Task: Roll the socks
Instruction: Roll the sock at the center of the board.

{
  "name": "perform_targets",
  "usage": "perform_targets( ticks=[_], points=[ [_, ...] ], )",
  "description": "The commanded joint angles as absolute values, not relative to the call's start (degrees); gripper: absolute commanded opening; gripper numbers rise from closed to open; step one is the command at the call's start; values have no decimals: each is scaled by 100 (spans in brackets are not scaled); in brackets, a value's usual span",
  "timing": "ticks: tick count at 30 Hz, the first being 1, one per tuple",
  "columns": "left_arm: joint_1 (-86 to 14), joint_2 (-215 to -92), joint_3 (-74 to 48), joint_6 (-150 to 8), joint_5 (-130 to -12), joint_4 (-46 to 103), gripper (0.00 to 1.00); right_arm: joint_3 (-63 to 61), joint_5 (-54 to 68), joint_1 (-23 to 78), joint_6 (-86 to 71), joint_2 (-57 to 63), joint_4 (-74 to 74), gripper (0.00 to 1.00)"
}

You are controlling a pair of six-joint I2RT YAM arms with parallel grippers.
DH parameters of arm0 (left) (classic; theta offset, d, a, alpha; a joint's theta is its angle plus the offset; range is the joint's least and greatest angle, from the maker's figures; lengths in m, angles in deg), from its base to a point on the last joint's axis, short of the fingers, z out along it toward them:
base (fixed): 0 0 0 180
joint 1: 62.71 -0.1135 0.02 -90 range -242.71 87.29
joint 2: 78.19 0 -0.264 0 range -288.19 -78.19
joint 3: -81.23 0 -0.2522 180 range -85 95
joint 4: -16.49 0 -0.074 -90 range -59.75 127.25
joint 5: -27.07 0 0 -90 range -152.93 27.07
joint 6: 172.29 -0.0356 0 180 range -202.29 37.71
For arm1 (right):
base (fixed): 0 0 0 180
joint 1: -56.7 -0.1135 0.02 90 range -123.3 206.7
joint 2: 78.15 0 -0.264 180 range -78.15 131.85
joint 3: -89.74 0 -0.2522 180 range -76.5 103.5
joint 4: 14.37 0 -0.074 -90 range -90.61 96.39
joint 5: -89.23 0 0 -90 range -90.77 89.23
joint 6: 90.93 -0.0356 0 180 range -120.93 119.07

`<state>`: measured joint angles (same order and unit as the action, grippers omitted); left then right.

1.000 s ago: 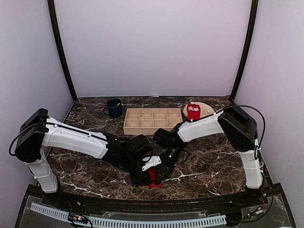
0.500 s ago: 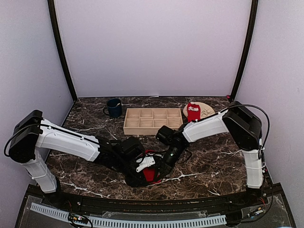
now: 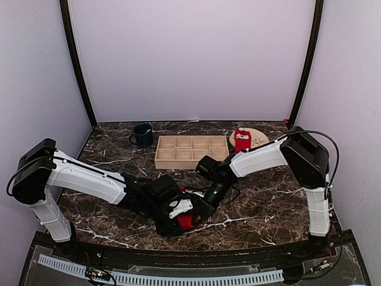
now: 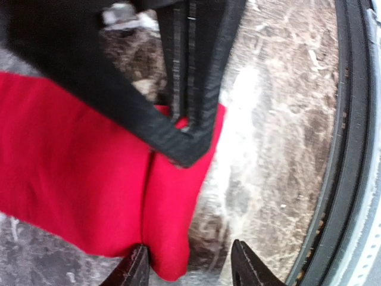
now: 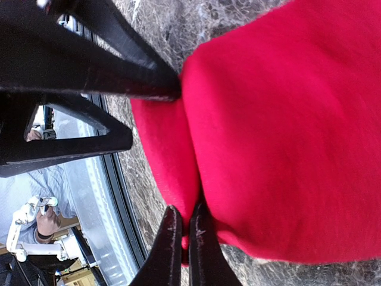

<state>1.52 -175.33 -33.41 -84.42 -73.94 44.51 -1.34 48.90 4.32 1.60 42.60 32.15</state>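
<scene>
Socks: red sock (image 3: 188, 221) lies folded on the bench (image 3: 268, 202) at front centre, right jaws pinched shut on its fold; left jaws stand wide apart astride its corner, holding nothing. second sock (image 3: 241, 139) sits on the plate (image 3: 257, 138), back right, beside the tray (image 3: 191, 161).

You had nothing legible to go on in any of the three views: no lettering, label, brand mark or number could be read. The white print on the red sock (image 3: 241, 139) lying on the plate (image 3: 258, 137) was too small to tell whether it held any writing.
</scene>
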Motion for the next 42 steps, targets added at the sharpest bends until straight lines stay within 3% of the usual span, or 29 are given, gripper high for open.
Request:
perform_targets(
  ticks=[1,5,9,19,29,35,42],
  points=[
    [110,-17352,-3527,-8548,-6872,4551,49,-31,4899,434,224,4113,3200,0],
    [101,-17332,-3561,-8605,-6735,4478,47,65,4945,386,271,4173,3263,0],
    [97,-17495,-3498,-8566,-6810,4471,38,178,4926,344,311,4227,3347,0],
    [93,-17188,-3567,-8449,-6705,4346,35,190,4889,340,356,4283,3395,0],
    [76,-17284,-3570,-8543,-7131,4389,13,306,4804,344,417,4450,3538,0],
    [24,-17321,-3604,-8545,-7316,4397,0,320,4743,368,375,4518,3498,8],
    [-45,-17475,-3605,-8454,-7364,4519,0,168,4777,460,219,4396,3265,16]
  ],
)
